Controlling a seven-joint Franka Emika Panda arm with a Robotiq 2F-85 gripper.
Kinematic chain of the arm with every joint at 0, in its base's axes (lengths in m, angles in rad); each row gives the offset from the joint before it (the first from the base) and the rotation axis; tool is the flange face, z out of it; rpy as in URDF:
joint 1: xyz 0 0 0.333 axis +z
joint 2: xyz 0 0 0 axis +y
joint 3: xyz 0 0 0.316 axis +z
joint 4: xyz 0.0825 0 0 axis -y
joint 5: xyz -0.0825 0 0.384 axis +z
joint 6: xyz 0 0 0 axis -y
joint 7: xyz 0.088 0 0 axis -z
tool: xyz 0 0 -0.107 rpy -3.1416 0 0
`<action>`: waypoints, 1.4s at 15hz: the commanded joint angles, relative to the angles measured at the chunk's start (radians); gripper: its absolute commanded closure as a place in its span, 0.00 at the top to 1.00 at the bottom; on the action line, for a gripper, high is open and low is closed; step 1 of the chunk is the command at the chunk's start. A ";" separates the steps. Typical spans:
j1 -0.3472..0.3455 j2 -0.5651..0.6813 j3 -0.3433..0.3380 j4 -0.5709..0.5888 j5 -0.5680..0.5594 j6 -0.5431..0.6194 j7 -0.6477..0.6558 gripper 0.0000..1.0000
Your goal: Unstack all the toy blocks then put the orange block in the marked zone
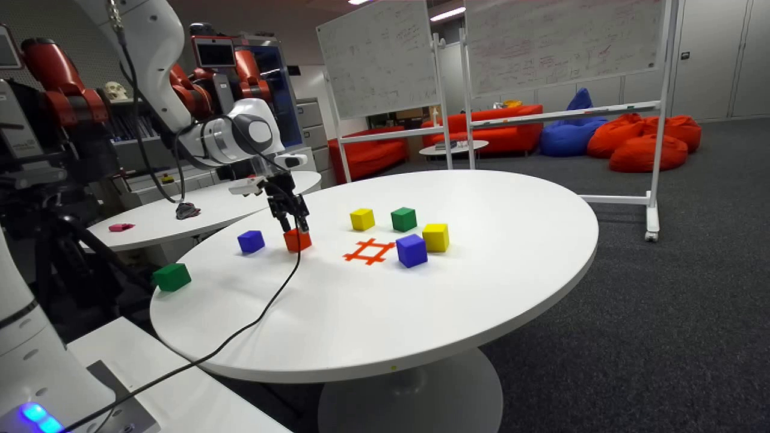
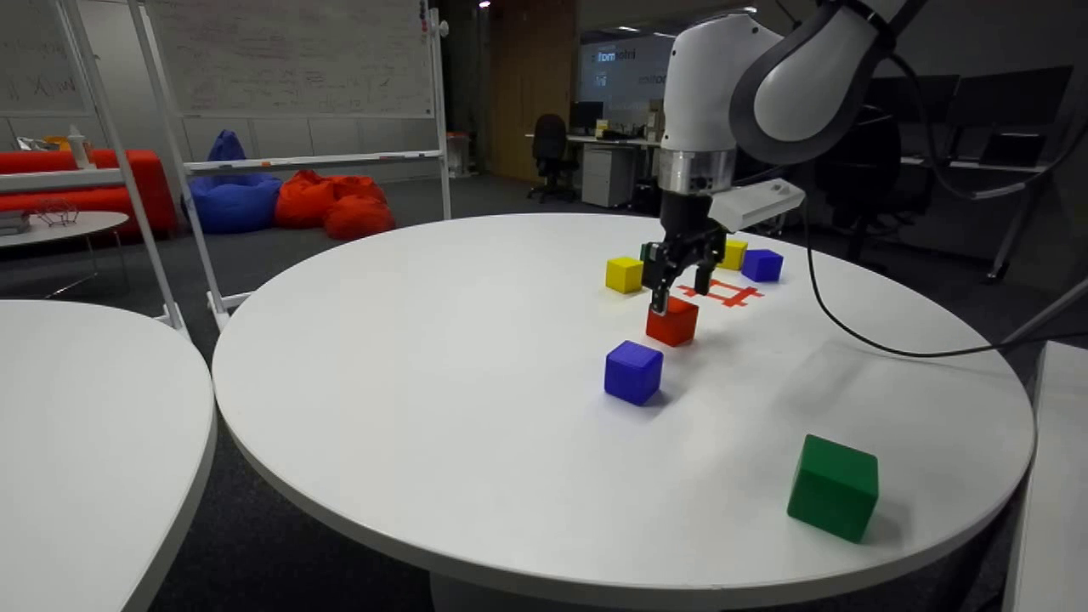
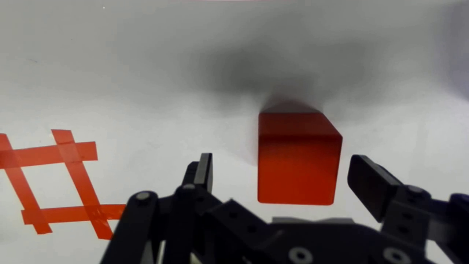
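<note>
Unstacking is looking done: all seven toy blocks are sitting singly on the table; both exterior views are showing no stack. Placement is pending: orange block is resting near the marked zone, outside it. Gripper is hovering at the block, fingers standing apart on either side, nothing held. Can't tell if they're reaching below its top face; grasp is likely needing a drop first.

Room: run from orange to zone is showing bare table. Opposite side is tight: blue block is sitting just beside the zone, yellow block near it, so spread fingers could be clipping blue at release. Green block is sitting near the table's edge, off the path. Cable is hanging over the table; worth watching.
</note>
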 commanded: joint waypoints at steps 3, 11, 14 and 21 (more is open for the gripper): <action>0.016 -0.001 -0.014 0.001 0.011 -0.002 -0.009 1.00; 0.008 0.009 0.010 0.006 0.024 0.001 -0.078 1.00; 0.013 0.009 0.008 0.006 0.017 -0.002 -0.076 1.00; 0.022 0.014 0.003 0.009 0.012 -0.011 -0.065 1.00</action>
